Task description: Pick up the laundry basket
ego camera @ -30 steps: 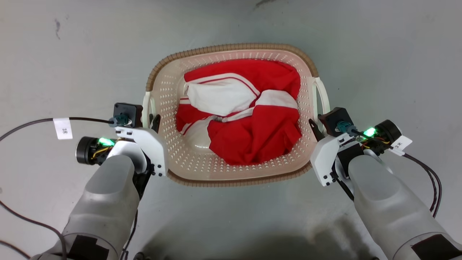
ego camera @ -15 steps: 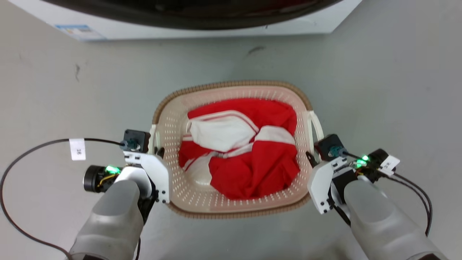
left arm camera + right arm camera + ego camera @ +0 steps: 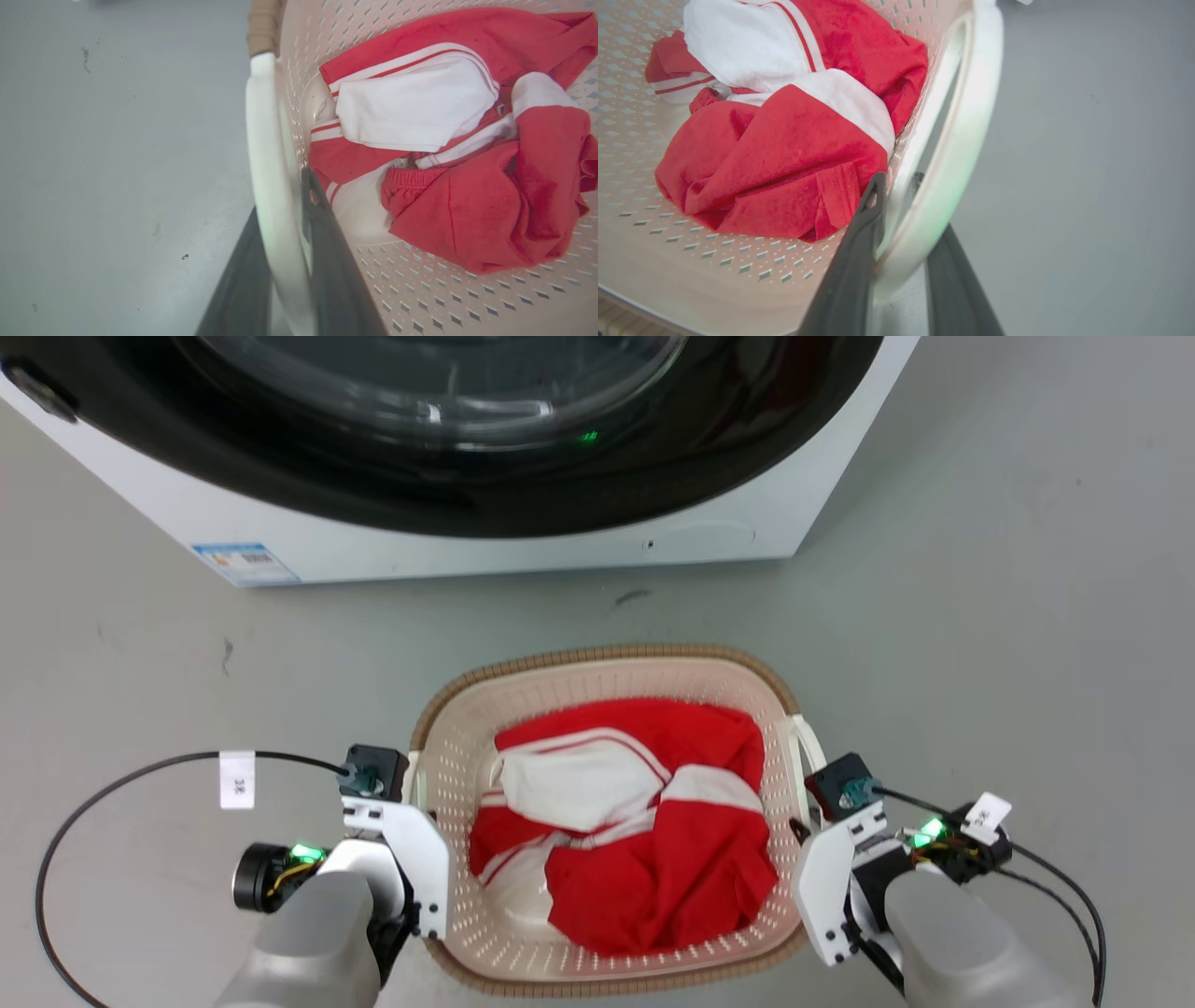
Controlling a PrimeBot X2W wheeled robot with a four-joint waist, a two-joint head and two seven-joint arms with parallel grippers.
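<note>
Head view: laundry basket (image 3: 597, 658) near washer (image 3: 467, 551), red-and-white clothes (image 3: 653, 877) inside.
Left wrist view: left gripper (image 3: 280, 200) clamped on white loop handle (image 3: 264, 140), 1 finger each side.
Right wrist view: right gripper (image 3: 898, 182) closed likewise around opposite handle (image 3: 971, 116), both fingers touching it.

L+R jaws each clamped on a laundry basket (image 3: 607, 658) handle (image 3: 268, 163).
</note>
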